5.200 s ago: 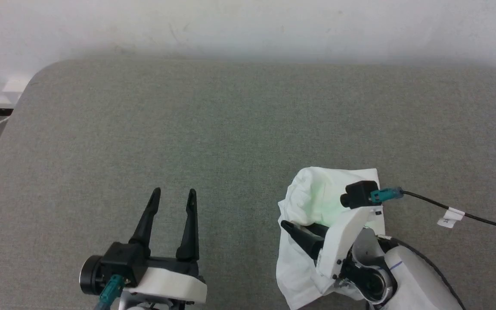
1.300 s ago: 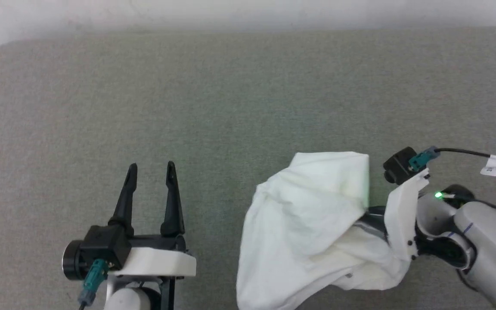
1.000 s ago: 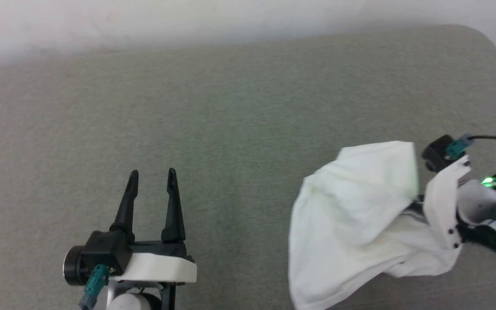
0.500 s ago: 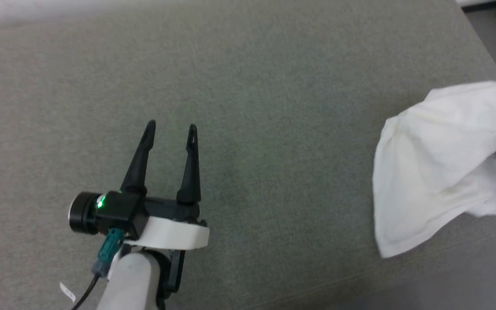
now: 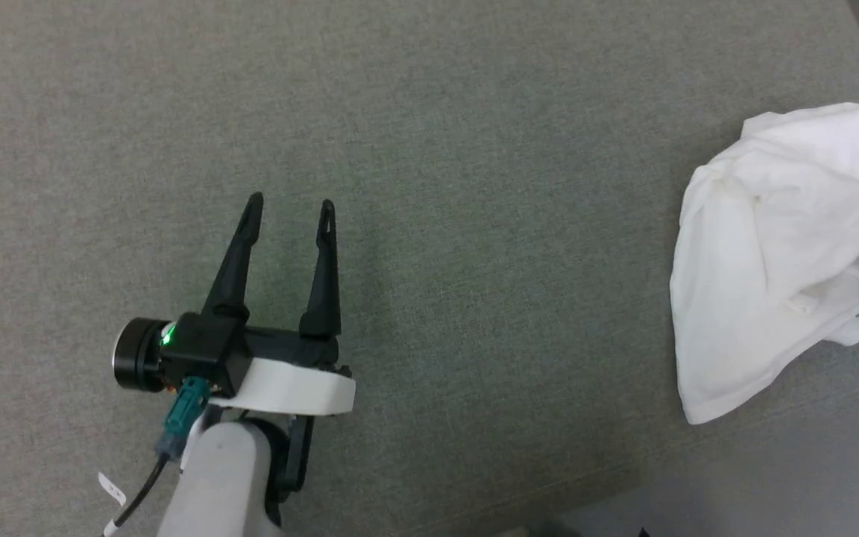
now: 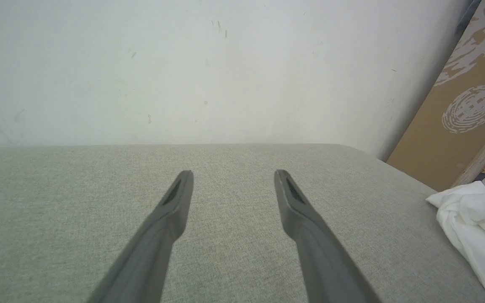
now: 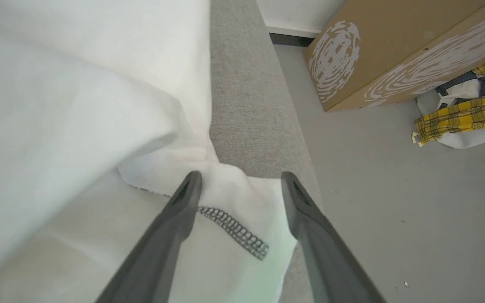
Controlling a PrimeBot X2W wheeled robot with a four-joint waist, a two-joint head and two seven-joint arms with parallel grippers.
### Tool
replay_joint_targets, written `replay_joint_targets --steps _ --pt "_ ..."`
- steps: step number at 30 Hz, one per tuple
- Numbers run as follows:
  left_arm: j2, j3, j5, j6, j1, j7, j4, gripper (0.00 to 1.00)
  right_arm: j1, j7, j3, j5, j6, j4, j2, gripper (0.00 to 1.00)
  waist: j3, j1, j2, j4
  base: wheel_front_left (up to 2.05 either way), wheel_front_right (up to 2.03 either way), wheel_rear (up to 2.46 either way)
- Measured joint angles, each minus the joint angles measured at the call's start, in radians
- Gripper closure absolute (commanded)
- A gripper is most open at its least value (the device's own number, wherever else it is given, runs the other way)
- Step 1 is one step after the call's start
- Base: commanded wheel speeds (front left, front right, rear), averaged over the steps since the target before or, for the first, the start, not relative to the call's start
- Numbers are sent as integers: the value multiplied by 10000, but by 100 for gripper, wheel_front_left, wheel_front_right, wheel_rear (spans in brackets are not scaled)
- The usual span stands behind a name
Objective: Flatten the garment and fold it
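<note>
Crumpled white shirt [image 5: 765,246] lies heaped at the right edge of the grey table [image 5: 429,149], a grey-stitched seam showing. The right tool [image 7: 240,174] stands wide open, its fingers astride that seam and gripping nothing. The left tool [image 5: 290,201], also spread wide and empty, hovers over the table well apart from the shirt. A cardboard box [image 7: 394,54] stands on the floor [image 7: 394,189] beyond.

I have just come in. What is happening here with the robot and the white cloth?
The robot is working on a white T-shirt, which lies crumpled near the right edge of a grey padded surface, not yet flattened. The right tool is at the shirt, fingers apart over a stitched hem, gripping nothing. The left tool is open above bare surface, away from the shirt.
</note>
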Motion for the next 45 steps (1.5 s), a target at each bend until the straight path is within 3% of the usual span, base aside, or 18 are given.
replay_joint_targets --steps 5,9,14,19,24,28,37,45 --pt "-2 119 -238 42 414 0 38 0 537 -1540 -965 -777 0 713 -50 0 -520 -1 0 -5 0 0 0" --pt "-2 245 -489 261 1031 0 36 0 1475 -2121 -1672 -1244 0 568 71 0 -1175 -2 0 51 0 0 0" --pt "0 418 -755 479 1701 0 -15 0 2922 -2268 -2694 -1783 0 -807 692 0 -2045 -3 0 169 0 0 0" --pt "-2 577 -817 545 2047 2 -27 0 4814 -2320 -3549 -2403 0 -3419 2311 0 -2888 -4 0 452 0 0 0" --pt "0 909 -769 520 2197 0 92 0 5731 -2316 -3206 -2334 0 -5971 3634 0 -3299 -2 0 938 0 0 0" --pt "52 1363 -773 314 2344 0 180 0 6185 -2320 -2688 -1662 0 -7764 4136 0 -3554 -1 0 1354 0 0 0" --pt "374 2247 -807 -159 2887 0 278 0 7274 -1952 -2755 -1363 -2 -9804 4491 0 -4007 -1 0 1983 0 0 0" --pt "407 2228 -688 -428 3521 0 602 0 8227 -1434 -2876 -2242 -2 -10610 4548 0 -4351 -1 0 2139 0 0 0"
